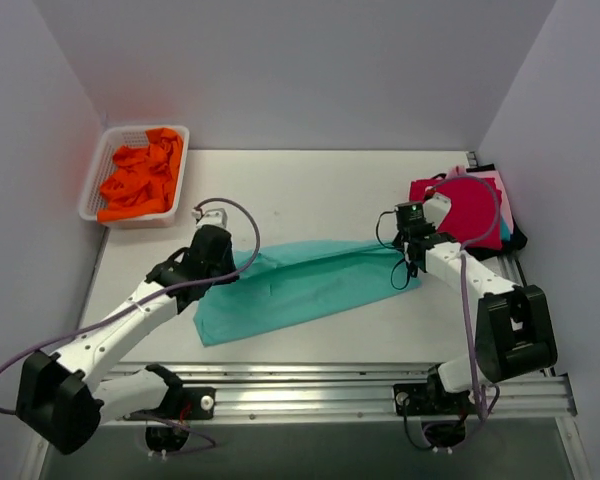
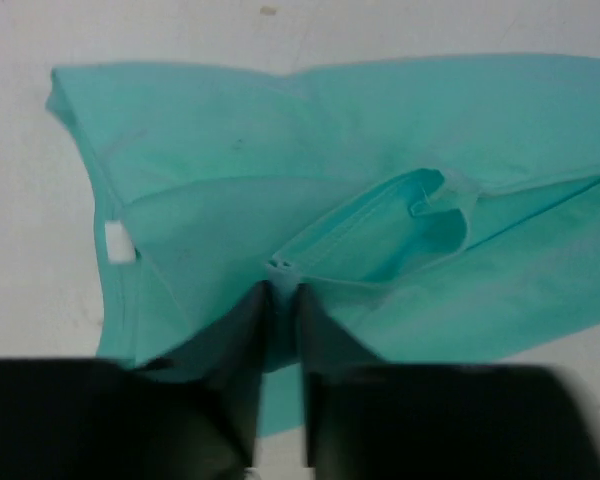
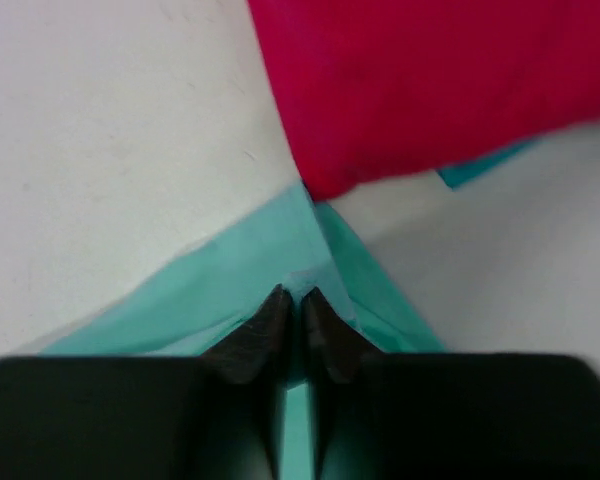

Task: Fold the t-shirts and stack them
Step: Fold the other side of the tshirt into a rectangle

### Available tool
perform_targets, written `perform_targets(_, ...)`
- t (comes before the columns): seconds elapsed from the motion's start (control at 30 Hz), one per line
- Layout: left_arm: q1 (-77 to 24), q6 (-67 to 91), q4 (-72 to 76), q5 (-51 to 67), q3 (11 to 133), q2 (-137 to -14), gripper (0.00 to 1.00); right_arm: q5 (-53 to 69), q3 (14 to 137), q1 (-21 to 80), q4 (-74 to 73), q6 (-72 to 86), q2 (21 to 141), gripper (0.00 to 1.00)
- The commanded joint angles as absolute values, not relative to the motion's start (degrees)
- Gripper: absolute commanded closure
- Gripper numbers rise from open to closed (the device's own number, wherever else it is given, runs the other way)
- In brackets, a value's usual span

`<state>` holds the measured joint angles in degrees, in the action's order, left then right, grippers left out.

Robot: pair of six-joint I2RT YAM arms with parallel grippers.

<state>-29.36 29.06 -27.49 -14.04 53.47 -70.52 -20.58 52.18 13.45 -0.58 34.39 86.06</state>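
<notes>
A teal t-shirt lies stretched in a long band across the middle of the table. My left gripper is shut on its left end; the left wrist view shows the jaws pinching a fold of teal cloth. My right gripper is shut on its right end, the jaws closed on the teal edge. A stack of folded shirts with a red one on top sits at the far right; it also shows in the right wrist view, just beyond the right gripper.
A white basket with crumpled orange t-shirts stands at the back left. White walls close in the table on three sides. A metal rail runs along the near edge.
</notes>
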Motion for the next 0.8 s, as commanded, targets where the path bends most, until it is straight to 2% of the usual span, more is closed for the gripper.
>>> perform_targets(0.0,-36.4,42.9,-32.4,-28.2,43.9,-58.7,0.59,-25.9,44.5,13.7,-2.4,39.3,77.5,0.47)
perform_targets(0.03,-38.2,48.7,-33.8,-30.0,41.8,-56.2,0.23,-26.8,42.8,13.8,-2.8,40.2,75.9,0.02)
perform_targets(0.07,-40.1,51.0,-35.9,-33.6,38.3,-52.1,0.06,-27.0,41.2,13.7,-2.6,40.5,74.2,0.0)
perform_targets(0.23,-46.8,57.0,-41.5,-39.9,37.0,-47.8,0.06,-28.1,37.0,14.4,-3.4,41.8,67.9,0.0)
perform_targets(0.47,-47.4,59.9,-42.7,-42.7,40.5,-54.6,0.06,-27.7,40.9,15.9,-3.9,40.4,69.2,0.0)
perform_targets(0.77,-46.8,60.5,-36.2,-43.8,43.8,-67.6,0.06,-25.5,47.9,17.6,-0.5,38.8,85.3,0.0)
